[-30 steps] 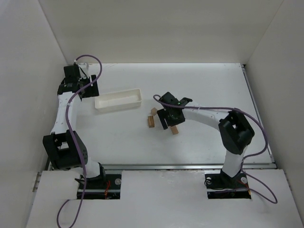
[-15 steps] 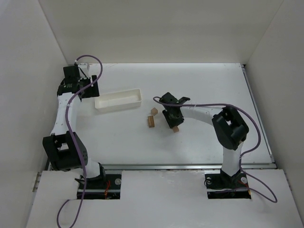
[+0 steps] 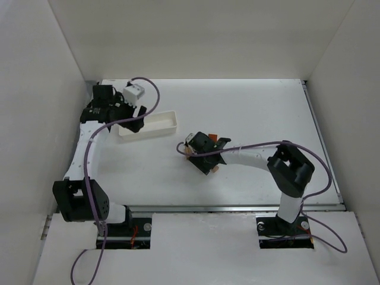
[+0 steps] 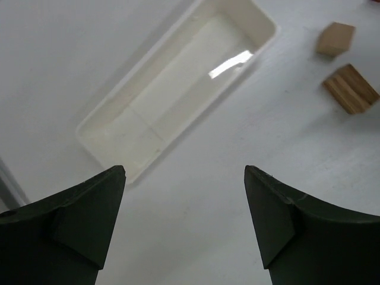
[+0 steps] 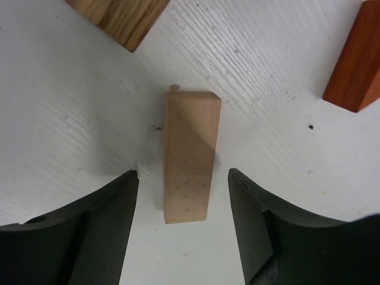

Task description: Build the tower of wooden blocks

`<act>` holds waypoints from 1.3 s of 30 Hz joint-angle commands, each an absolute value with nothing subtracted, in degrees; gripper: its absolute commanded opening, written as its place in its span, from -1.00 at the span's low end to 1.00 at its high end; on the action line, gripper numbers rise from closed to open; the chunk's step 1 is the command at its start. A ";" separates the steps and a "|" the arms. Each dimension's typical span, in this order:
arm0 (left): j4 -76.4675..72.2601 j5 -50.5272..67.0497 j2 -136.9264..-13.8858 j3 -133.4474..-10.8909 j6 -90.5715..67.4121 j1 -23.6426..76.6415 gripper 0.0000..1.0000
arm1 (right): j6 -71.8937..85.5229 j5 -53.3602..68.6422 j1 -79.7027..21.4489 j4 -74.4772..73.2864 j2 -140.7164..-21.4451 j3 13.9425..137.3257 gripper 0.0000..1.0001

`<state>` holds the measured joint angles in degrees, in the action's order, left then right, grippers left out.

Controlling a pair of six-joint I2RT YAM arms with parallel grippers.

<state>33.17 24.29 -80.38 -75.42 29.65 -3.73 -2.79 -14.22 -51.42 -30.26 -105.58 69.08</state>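
In the right wrist view a plain tan block (image 5: 191, 154) lies flat on the table, its near end between the fingers of my open right gripper (image 5: 183, 173), untouched. A striped tan block (image 5: 119, 18) lies beyond it on the left, and the orange-red wedge (image 5: 356, 65) on the right. In the top view my right gripper (image 3: 200, 155) hangs low over these blocks and hides most of them. My left gripper (image 4: 184, 172) is open and empty above the table beside the tray; it also shows in the top view (image 3: 133, 119). The left wrist view shows a small tan block (image 4: 335, 38) and the striped block (image 4: 351, 89).
The long white tray (image 3: 157, 124) stands empty behind and left of the blocks; it also shows in the left wrist view (image 4: 178, 89). White walls close in the table on the left, back and right. A purple cable loops over each arm.
My left arm has swung right, from the far left corner to the tray's left end. My right gripper has shifted left and nearer, over the blocks.
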 commanded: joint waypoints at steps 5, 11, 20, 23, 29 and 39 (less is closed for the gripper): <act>37.18 32.17 -76.38 -75.49 44.72 1.84 0.64 | -1.41 -17.74 -51.68 -24.35 -96.08 64.88 0.54; 35.33 31.11 -76.37 -75.50 54.48 9.13 0.69 | 11.21 -20.13 -46.51 -21.36 -76.70 58.46 1.00; 21.47 8.61 -77.51 -65.58 78.03 44.63 0.72 | 31.54 -7.61 -17.44 -29.37 -71.37 63.01 1.00; 23.09 14.84 -85.47 -70.82 82.43 49.99 0.69 | 32.70 -2.47 -13.63 -25.50 -69.18 64.24 1.00; 35.16 17.23 -102.04 -82.18 89.91 53.96 0.61 | 29.36 -1.32 -13.10 -26.72 -66.01 64.60 1.00; 50.98 17.58 -111.27 -88.95 97.64 54.49 0.59 | 27.60 0.53 -13.10 -25.58 -58.62 59.68 1.00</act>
<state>41.89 15.49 -113.19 -85.76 93.23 54.28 28.73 -0.60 -13.19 -27.44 -59.44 60.53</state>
